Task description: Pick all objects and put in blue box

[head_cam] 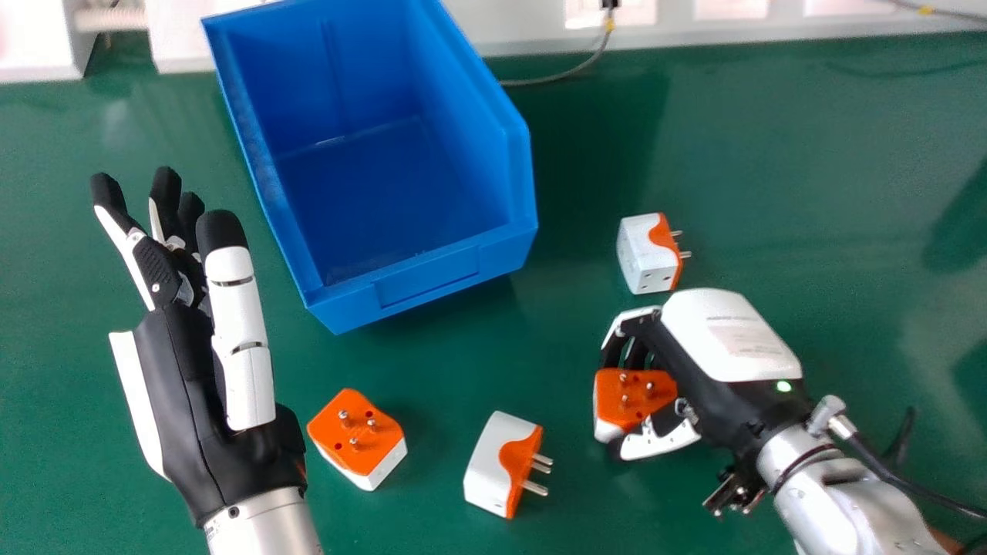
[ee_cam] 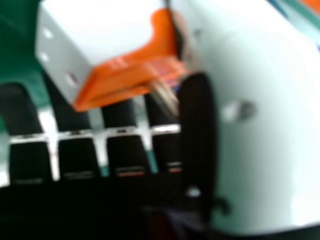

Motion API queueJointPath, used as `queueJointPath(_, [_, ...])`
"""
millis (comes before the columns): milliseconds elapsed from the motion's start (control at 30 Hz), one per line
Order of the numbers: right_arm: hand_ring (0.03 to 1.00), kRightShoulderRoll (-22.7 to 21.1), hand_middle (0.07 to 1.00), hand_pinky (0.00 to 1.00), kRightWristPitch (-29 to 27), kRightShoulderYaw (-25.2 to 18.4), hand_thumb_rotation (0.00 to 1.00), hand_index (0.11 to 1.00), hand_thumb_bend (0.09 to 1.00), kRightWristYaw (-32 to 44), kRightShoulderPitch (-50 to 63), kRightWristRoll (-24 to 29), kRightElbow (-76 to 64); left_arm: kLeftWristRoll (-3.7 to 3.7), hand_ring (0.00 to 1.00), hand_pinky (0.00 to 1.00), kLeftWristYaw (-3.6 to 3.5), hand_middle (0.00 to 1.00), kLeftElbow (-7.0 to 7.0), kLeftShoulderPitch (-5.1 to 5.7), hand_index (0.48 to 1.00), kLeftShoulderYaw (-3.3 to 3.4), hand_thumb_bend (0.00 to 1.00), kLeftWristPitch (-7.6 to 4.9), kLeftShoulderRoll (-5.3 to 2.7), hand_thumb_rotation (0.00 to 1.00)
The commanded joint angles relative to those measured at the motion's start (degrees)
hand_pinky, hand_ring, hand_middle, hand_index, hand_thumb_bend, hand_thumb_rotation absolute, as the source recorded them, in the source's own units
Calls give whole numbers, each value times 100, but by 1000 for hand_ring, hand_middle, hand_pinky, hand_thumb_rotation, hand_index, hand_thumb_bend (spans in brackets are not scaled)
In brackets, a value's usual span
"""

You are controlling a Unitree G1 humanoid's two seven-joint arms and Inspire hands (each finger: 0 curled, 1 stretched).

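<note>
In the head view my right hand is at the right, its fingers and thumb curled round an orange and white plug adapter. The right hand view has that adapter between the curled fingers and the thumb of my right hand. Beyond the hand lies another adapter, pins pointing right. Two more rest nearer: one with pins up, one on its side. My left hand is left of the blue box, its fingers straight and empty.
All of this is on a green table. A grey cable runs behind the box's right side, along a white ledge at the back. Green surface separates the box from the right hand.
</note>
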Motion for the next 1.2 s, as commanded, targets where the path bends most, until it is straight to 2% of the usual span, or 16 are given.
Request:
queueJointPath(0, [410, -29, 493, 323, -265, -350, 0, 516, 496, -320, -5, 195, -595, -30, 986, 960, -5, 986, -56, -61, 979, -71, 539, -47, -585, 764])
queueJointPath(67, [409, -31, 490, 325, -326, -568, 0, 516, 497, -343, 73, 255, -989, -17, 987, 962, 15, 987, -56, -81, 980, -63, 539, -32, -596, 764])
queueJointPath(200, [405, 19, 501, 319, -542, -902, 0, 521, 495, -503, 109, 298, -1534, 62, 982, 952, 33, 984, -69, -76, 980, -58, 543, -7, -569, 764])
queueJointPath(333, [405, 146, 511, 306, -832, -1150, 0, 521, 493, -696, 54, 350, -1908, 29, 981, 953, 14, 984, -118, -46, 981, -59, 542, 11, -554, 773])
queueJointPath(500, [406, 321, 517, 303, -1060, -1261, 0, 522, 493, -702, -91, 531, -2187, 36, 981, 954, 1, 985, -163, 9, 981, -73, 541, 32, -539, 775])
queueJointPath(633, [393, 508, 498, 301, -1268, -1154, 0, 536, 492, -728, -290, 433, -2214, -19, 983, 955, -2, 985, -203, 35, 980, -59, 535, 71, -541, 778])
queueJointPath(700, [395, 673, 499, 303, -1323, -1026, 0, 534, 493, -692, -460, 388, -2220, -41, 982, 954, -12, 985, -180, 33, 979, -45, 536, 61, -536, 774])
queueJointPath(833, [401, 971, 501, 305, -1390, -674, 0, 524, 494, -677, -1120, 1, -2068, -91, 977, 953, -1, 977, -158, 4, 973, -39, 545, 71, -568, 756])
queueJointPath(967, [407, 1330, 501, 309, -1364, -212, 0, 509, 496, -521, -2130, -239, -1392, -61, 976, 950, -1, 976, -122, -36, 972, -7, 547, 44, -562, 743])
queueJointPath(1067, [414, 1546, 486, 318, -1430, 4, 0, 526, 496, -452, -2775, -155, -657, -40, 979, 951, -19, 980, -60, -74, 976, 19, 534, -18, -547, 747])
queueJointPath(1167, [415, 1774, 478, 320, -1562, 272, 0, 547, 493, -802, -3650, -382, 695, -19, 980, 951, -8, 981, -3, -120, 976, 34, 528, -52, -564, 753])
